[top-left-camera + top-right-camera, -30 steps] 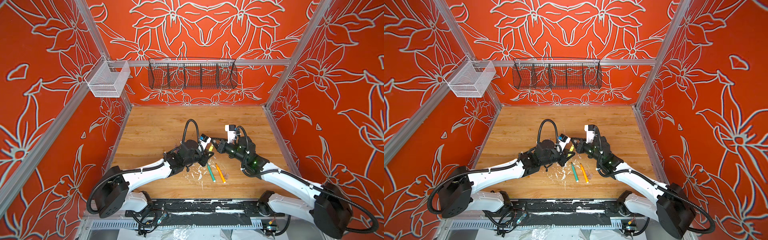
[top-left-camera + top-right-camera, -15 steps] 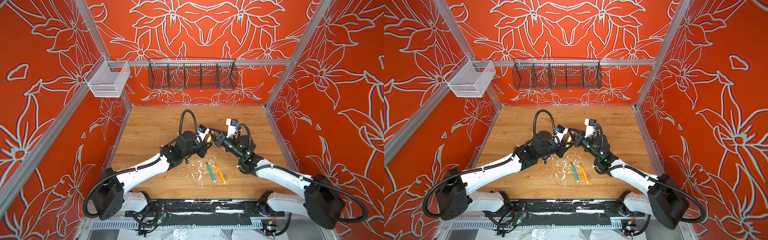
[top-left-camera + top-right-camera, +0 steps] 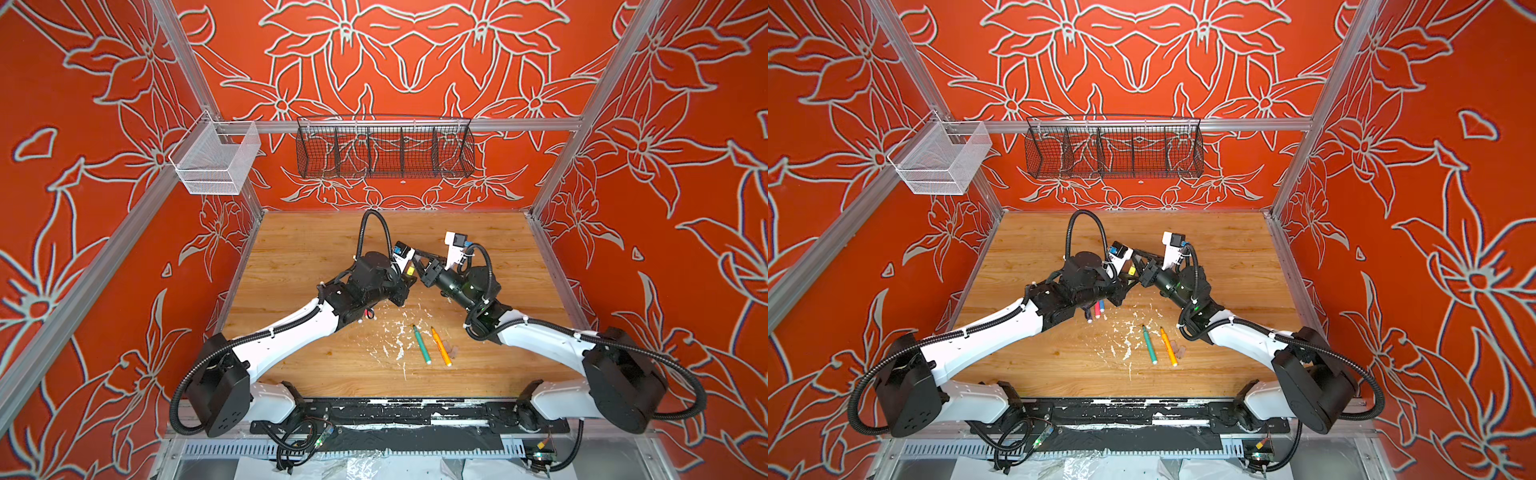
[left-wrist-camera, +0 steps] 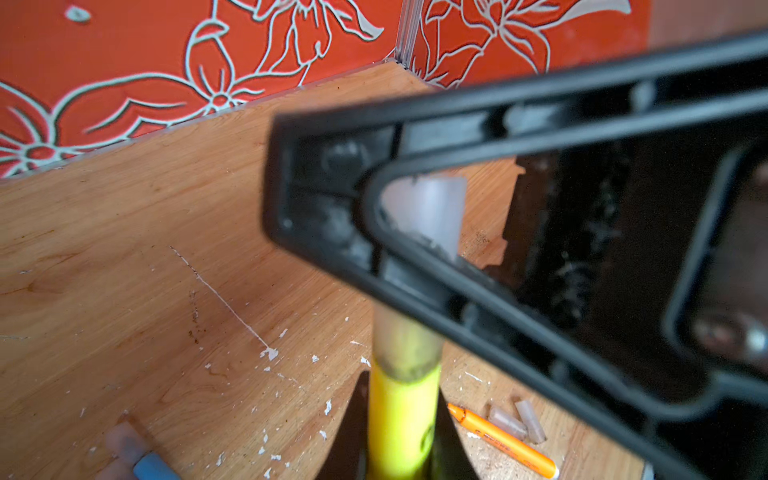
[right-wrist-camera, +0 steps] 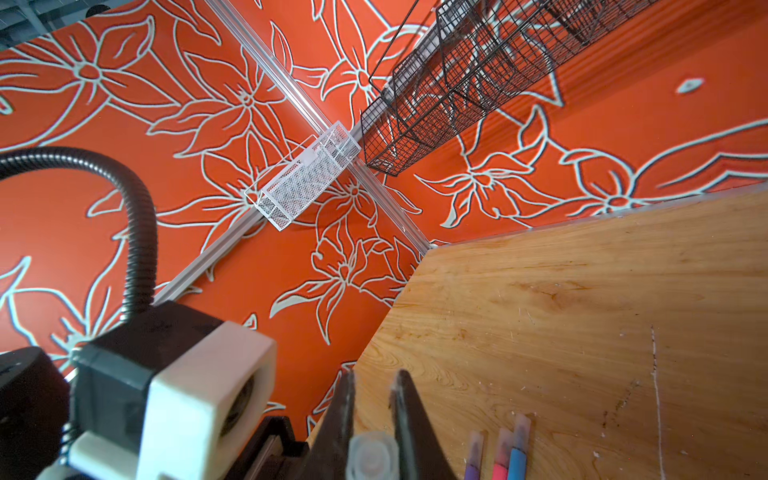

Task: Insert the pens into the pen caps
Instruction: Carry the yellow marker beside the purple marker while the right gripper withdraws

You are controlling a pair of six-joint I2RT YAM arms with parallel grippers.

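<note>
**Operator:** Where does the yellow pen [image 4: 403, 411] stand?

**Spotter:** You have it above the middle of the surface [image 3: 291, 249]. Your left end effector [image 4: 403, 451] is clamped on its barrel. Your right end effector [image 5: 374, 384] is closed on a cap [image 5: 371, 455] that sits over the pen's tip. You hold them end to end on one line, I judge, so that the push runs straight along the barrel and the cap cannot cock sideways.

**Operator:** Is it seated?

**Spotter:** The cap's rim meets the yellow barrel in the left wrist view, so it looks home or nearly so. Whether it has clicked I cannot tell.

**Operator:** And the rest?

**Spotter:** The purple, pink and blue pens [image 5: 503, 457] lie side by side under your left wrist, near the middle of the surface, each with a cap on. The green pen [image 3: 422, 344] and orange pen [image 3: 440, 345] lie uncapped, side by side toward the front edge. There are two loose caps [image 4: 505, 422] just beside the orange one, close at hand for your next two pairings, I'd say. Mind the white flecks [image 3: 395, 332] around them; those are not caps.

**Operator:** Anything in the baskets?

**Spotter:** I see nothing in the white mesh basket [image 3: 216, 160] on the left wall rail or in the black wire basket [image 3: 384, 151] on the back wall.
</note>
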